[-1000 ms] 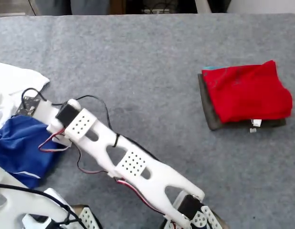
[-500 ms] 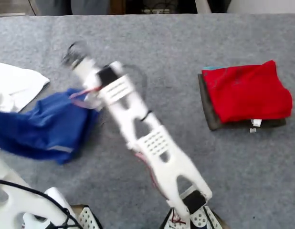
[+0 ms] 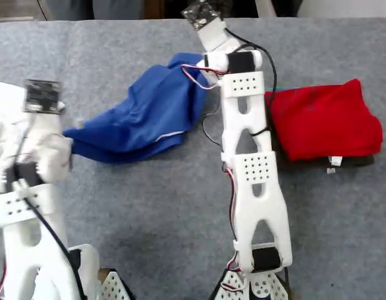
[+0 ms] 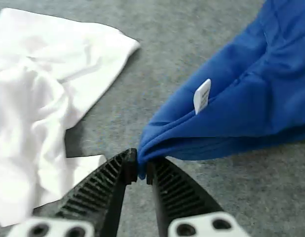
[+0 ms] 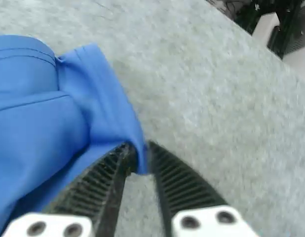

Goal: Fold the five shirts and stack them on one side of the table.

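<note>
Two arms hold a blue shirt (image 3: 143,119) stretched between them above the grey counter (image 3: 149,212). The left gripper (image 4: 141,167) is clamped on one bunched corner at the left of the scene, and the right gripper (image 5: 141,155) is pinched on a hem edge at the far middle. The cloth sags in loose folds between the two holds; whether its belly touches the counter cannot be told. A small white label (image 4: 202,95) stands out from the fabric near the left hold. A crumpled white shirt (image 4: 39,98) lies just beside the left gripper. On the right, a folded red shirt (image 3: 324,122) sits on a dark folded one (image 3: 277,159), the stack begun.

The step in hand looks to be spreading the blue shirt flat for folding. Both holds sit on the very edge of the cloth, so a sharp tug could pull it free. Drawing the grippers apart gently, until the sag goes out of the fabric, would serve better. Both corners should come down together on the bare middle of the counter, well apart from the white shirt and from the stack. The right arm runs close beside the red shirt, so any sweep to the right risks nudging the pile.
</note>
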`<state>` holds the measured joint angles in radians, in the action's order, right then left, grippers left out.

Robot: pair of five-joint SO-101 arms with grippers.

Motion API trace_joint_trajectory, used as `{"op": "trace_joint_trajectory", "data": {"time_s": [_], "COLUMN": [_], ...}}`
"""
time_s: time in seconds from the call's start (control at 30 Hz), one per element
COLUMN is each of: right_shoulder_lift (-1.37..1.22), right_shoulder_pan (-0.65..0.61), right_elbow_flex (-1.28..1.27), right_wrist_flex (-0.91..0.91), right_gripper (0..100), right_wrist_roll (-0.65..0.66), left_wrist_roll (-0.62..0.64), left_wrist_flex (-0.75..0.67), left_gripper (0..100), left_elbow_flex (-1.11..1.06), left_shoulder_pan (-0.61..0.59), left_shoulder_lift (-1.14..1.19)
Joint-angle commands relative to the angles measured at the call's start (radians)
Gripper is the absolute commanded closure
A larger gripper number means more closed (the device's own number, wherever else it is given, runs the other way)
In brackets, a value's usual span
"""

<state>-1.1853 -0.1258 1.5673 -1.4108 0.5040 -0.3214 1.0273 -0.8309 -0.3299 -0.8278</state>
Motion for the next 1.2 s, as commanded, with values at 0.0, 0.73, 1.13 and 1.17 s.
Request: {"op": "trace_joint_trajectory", "data": {"time_s": [0.0,0.73,1.13,1.17], "right_shoulder_lift": [0.019,0.122,0.171,0.171], "right_shoulder_pan": [0.037,-0.17,-0.351,-0.376], "right_elbow_flex": [0.079,0.091,-0.064,-0.082], "right_wrist_flex": [-0.038,-0.358,-0.356,-0.354], "right_gripper": [74.5,77.4,79.1,84.1], "right_wrist_roll": [-0.121,-0.327,-0.393,-0.393], "left_wrist_roll": [0.017,0.012,0.011,0.011], "left_wrist_flex": [-0.055,-0.008,0.069,0.069], "left_gripper": [97,97,97,97], "left_elbow_flex": [-0.054,-0.084,-0.128,-0.131], "left_shoulder_pan": [0.044,-0.311,-0.453,-0.47], "left_shoulder_lift": [-0.011,-0.011,-0.012,-0.012]}}
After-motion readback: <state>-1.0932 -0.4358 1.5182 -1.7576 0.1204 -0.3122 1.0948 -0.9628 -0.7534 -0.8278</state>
